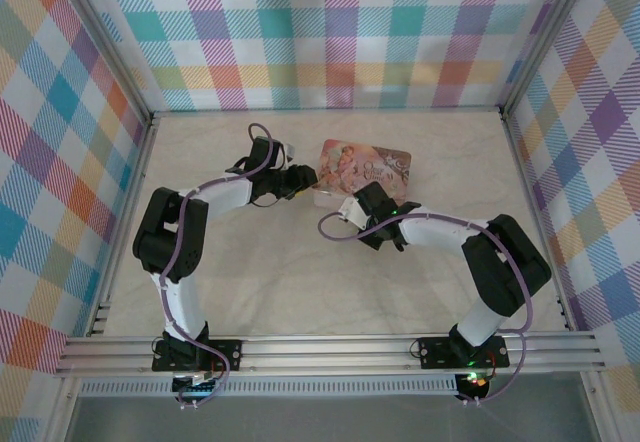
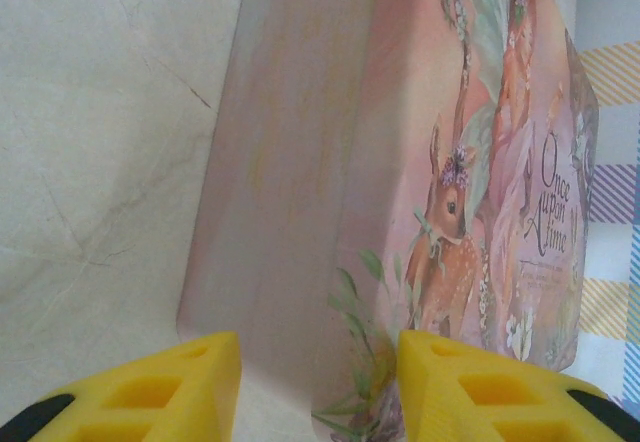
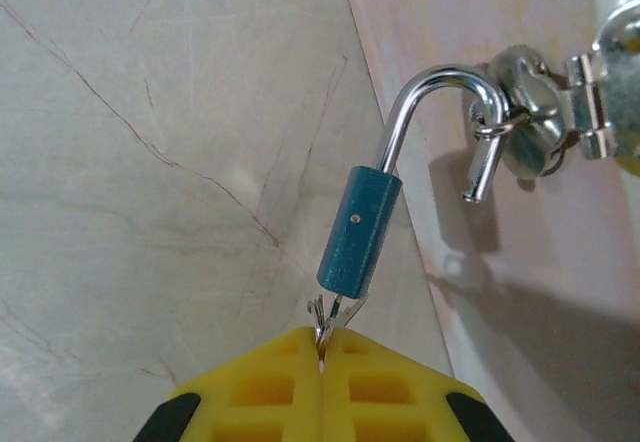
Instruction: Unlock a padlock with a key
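Here, counting one padlock hooked by its open shackle through the hasp ring of the one pink tin, one key in its base. Pinching that key beside the tin, the right gripper with jaws pressed together. Astride the tin's corner, the left gripper with jaws part-spread, clamping or not unclear.

Before me, a pink tin printed with a deer lies mid-frame on the pale marbled desk, with plaid walls all around.
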You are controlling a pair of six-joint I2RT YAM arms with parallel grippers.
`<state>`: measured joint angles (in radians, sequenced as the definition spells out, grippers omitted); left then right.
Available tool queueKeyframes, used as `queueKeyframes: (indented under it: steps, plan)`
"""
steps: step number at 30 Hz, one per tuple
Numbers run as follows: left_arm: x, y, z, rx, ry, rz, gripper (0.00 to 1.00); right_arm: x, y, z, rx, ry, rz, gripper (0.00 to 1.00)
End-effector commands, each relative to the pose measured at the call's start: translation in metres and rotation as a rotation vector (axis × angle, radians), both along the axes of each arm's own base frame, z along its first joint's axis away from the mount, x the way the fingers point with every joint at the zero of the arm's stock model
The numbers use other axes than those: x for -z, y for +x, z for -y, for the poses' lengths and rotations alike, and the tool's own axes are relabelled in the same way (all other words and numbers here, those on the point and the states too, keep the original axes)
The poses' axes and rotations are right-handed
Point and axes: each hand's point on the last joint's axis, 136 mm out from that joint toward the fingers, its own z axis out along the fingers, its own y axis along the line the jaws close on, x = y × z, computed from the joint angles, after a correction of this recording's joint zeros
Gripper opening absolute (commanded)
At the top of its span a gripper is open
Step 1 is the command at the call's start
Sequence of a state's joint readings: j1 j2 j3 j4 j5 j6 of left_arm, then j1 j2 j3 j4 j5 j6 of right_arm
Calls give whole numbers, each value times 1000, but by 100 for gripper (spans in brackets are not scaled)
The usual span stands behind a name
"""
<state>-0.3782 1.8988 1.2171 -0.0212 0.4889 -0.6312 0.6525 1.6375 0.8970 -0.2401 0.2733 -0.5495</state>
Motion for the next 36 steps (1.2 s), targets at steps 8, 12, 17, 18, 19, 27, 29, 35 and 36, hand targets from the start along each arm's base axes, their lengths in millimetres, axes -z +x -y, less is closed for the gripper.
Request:
queueKeyframes:
  steps: [8, 12, 17, 18, 19, 27, 29, 35, 36]
  plan:
    - [11, -3, 4, 18, 22, -30, 45, -16, 33, 4, -115, -121, 159, 0]
    - [12, -3, 4, 21, 21, -31, 45, -24, 41, 6, -135, -133, 199, 0]
    - [11, -2, 5, 21, 18, -28, 45, -30, 45, 3, -164, -133, 220, 0]
    - [10, -1, 5, 21, 15, -26, 45, -31, 46, 1, -171, -130, 222, 0]
    - [9, -1, 6, 21, 12, -25, 45, -30, 46, 0, -177, -124, 221, 0]
    - [7, -6, 4, 21, 8, -25, 45, -36, 47, -12, -202, -71, 234, 0]
    - [7, -8, 3, 16, 8, -25, 45, -39, 44, -16, -212, -47, 230, 0]
    - [2, -16, -7, -20, 12, -15, 46, -35, 26, -27, -247, -34, 203, 0]
    - [1, -18, -10, -27, 14, -13, 46, -35, 22, -29, -247, -24, 200, 0]
